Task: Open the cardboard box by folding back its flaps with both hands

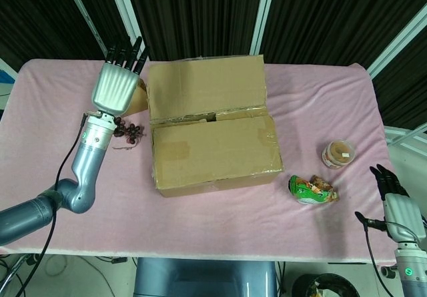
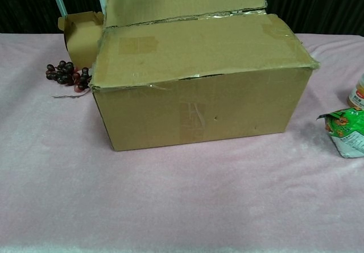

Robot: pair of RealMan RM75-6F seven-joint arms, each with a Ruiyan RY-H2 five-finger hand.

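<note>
The cardboard box (image 1: 213, 158) sits mid-table with its back flap (image 1: 205, 85) up, both robot hands hold nothing, left robot hand (image 1: 115, 83) raised beside it, so the near flap (image 1: 212, 143) probably comes next.

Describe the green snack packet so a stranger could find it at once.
Start at the big brown cardboard box mid-table on the pink cloth. Off its near right corner lies the crumpled green snack packet. Its only close neighbour is a small round tan-lidded tub, farther back; the packet alone is green and flattened.
</note>
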